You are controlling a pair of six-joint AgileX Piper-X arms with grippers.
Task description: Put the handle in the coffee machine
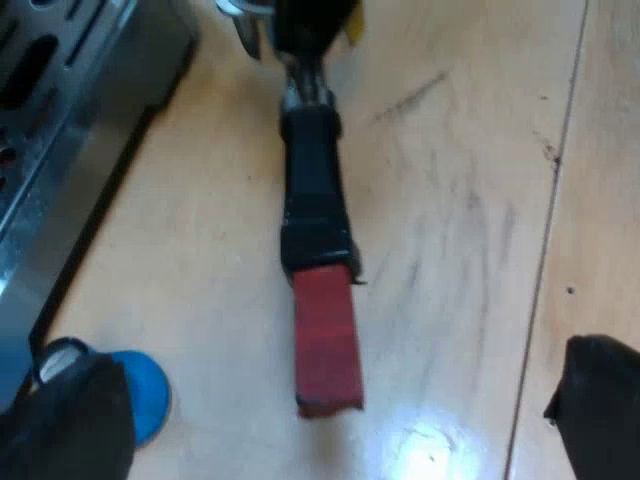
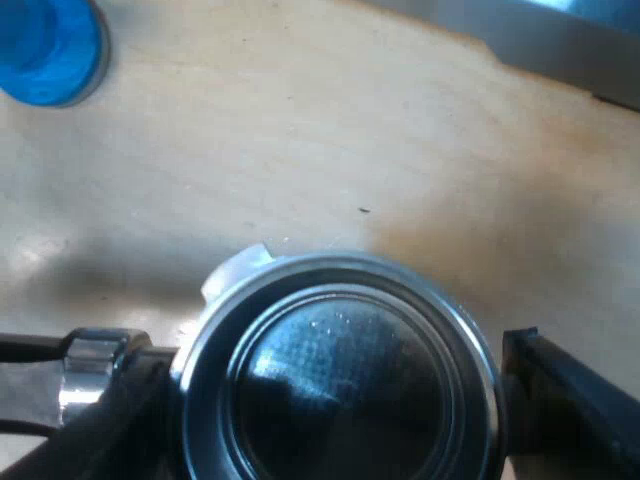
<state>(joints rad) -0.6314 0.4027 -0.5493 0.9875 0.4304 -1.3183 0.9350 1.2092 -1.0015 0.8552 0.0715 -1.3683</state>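
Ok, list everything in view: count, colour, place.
holder: one, metal basket, dark handle with a red end, gripped at the basket by the right tool
tamper: one, blue, on the table near the machine's base
machine: one, silver metal with a dark lower edge, on the table alongside the holder
table: one, light wood, under everything
left tool: one, black, open, above the handle's red end with a finger wide on each side
right tool: one, black, fingers against either side of the holder's basket
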